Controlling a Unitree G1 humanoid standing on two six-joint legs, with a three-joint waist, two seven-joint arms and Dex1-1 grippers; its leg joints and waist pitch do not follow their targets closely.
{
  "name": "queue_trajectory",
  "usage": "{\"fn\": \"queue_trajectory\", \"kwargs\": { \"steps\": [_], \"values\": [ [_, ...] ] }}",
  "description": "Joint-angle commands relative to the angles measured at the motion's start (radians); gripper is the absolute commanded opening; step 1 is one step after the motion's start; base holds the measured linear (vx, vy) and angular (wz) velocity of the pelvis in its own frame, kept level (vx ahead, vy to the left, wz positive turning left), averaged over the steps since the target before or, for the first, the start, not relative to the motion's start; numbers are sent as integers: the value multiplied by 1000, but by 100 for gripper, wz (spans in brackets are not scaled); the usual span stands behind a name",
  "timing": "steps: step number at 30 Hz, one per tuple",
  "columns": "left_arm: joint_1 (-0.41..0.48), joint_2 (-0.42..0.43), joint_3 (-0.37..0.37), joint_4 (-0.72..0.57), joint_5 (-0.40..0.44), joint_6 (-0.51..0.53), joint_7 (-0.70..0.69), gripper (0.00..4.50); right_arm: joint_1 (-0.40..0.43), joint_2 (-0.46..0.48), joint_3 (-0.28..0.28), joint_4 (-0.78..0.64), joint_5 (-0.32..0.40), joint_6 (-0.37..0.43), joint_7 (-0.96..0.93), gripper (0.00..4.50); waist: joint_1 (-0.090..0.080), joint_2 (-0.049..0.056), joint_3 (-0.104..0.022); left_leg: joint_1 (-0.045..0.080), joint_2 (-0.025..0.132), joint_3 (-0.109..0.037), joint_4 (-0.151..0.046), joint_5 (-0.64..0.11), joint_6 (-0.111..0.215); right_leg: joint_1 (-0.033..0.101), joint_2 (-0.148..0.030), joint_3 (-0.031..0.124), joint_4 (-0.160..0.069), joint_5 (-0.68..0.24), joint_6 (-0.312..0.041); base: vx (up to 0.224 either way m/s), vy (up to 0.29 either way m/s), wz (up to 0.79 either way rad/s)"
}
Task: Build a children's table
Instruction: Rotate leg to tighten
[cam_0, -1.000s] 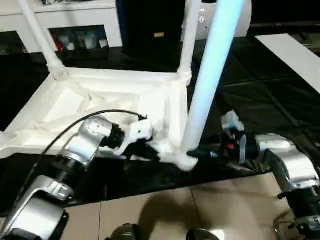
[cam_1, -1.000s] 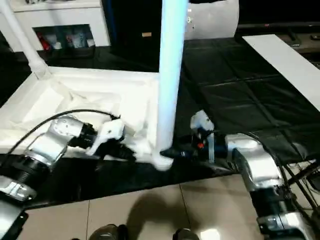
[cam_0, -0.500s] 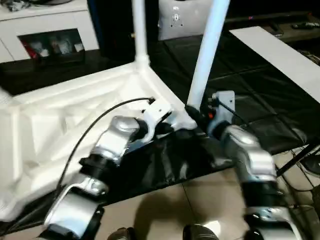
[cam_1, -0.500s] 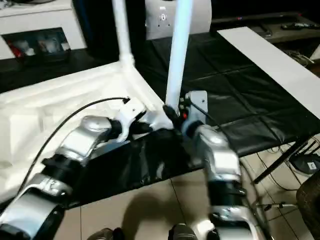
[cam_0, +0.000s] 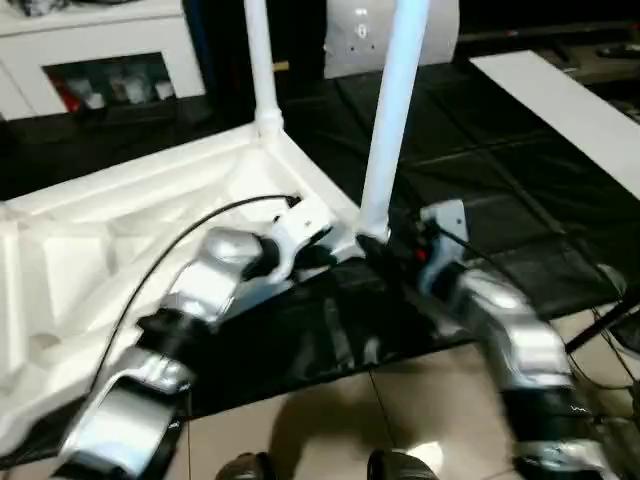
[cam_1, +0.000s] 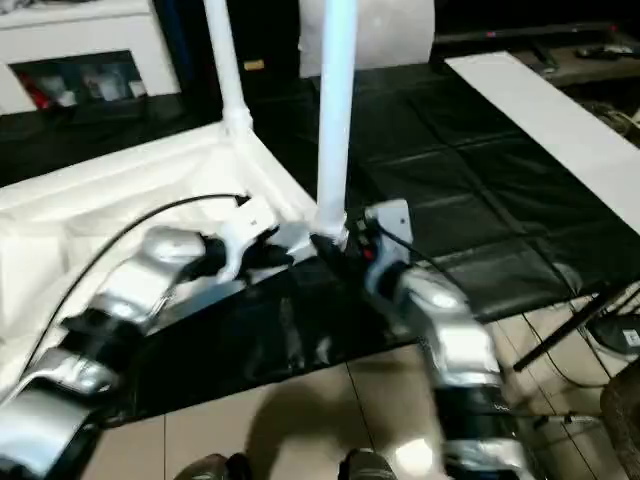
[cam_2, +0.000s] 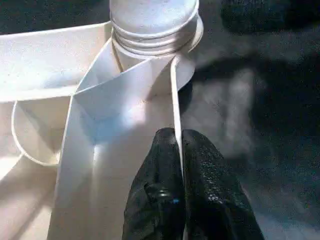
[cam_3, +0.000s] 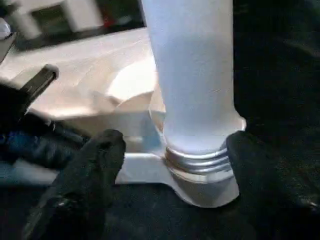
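White table rim (cam_2: 172, 100) pinched, left gripper (cam_2: 181, 150) | right gripper (cam_3: 172, 150) straddles leg (cam_3: 192, 75)

A black padded work surface (cam_0: 470, 190) with quilted seams spreads across the middle and right of the frame. Over it, at the upper right, lies a long white board (cam_0: 570, 110), running diagonally toward the right edge. At the upper left stands a white shelf unit (cam_0: 100, 60) with small coloured items in its opening. Beige floor tiles (cam_0: 330, 430) fill the bottom. Thin black stand legs (cam_1: 570, 320) and cables show at lower right.
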Motion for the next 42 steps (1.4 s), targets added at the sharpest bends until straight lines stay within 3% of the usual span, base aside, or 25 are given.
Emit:
{"fn": "queue_trajectory", "kwargs": {
  "steps": [1,7,8,10,11,13,15,23,35,42],
  "values": [
    [-18,27,-19,-61,-22,-77,-93,0,-8,-44,25,-24,9,-24,97,399,6,5,-86,39,47,-23,-66,-281,44,47,-43,31,-73,-242,-243,0,0,0],
    [0,120,-65,-57,-55,-191,-304,0,-44,-206,88,-3,4,-76,333,417,26,2,-86,45,49,-21,-67,-293,26,44,-45,34,-69,-256,-241,0,0,0],
    [0,128,-71,-57,-56,-195,-325,0,-49,-221,98,-2,9,-78,367,417,29,-3,-87,42,50,-22,-67,-291,30,48,-45,32,-68,-250,-241,0,0,0],
    [0,143,-82,-53,-57,-211,-358,0,-55,-245,114,-1,24,-81,434,417,35,1,-86,43,52,-20,-66,-288,36,47,-46,33,-65,-242,-249,0,0,0],
    [-1,159,-95,-51,-57,-228,-396,0,-63,-266,128,3,38,-85,501,417,40,-4,-88,43,53,-19,-65,-279,42,48,-48,34,-65,-233,-253,0,0,0],
    [-2,163,-100,-51,-56,-232,-408,0,-66,-272,134,5,44,-85,524,417,47,-1,-89,41,54,-20,-65,-265,48,48,-49,33,-61,-227,-255,0,0,0],
    [-3,179,-115,-52,-61,-258,-451,0,-79,-291,160,14,62,-79,597,383,50,-5,-90,40,53,-20,-64,-262,49,49,-49,32,-59,-230,-261,0,0,0],
    [-5,184,-133,-62,-78,-281,-525,0,-105,-310,196,43,84,-61,704,319,51,-7,-88,40,54,-21,-64,-270,41,47,-50,33,-63,-273,-257,0,0,0],
    [-12,171,-142,-59,-76,-291,-541,0,-107,-307,219,48,92,-56,744,217,52,-8,-89,40,54,-21,-64,-261,41,47,-50,33,-62,-266,-257,0,0,0],
    [-16,155,-119,-42,-76,-254,-486,0,-75,-290,205,7,122,-18,716,199,52,-7,-88,41,54,-21,-64,-265,40,47,-50,33,-63,-276,-255,0,0,0]
  ]
}}
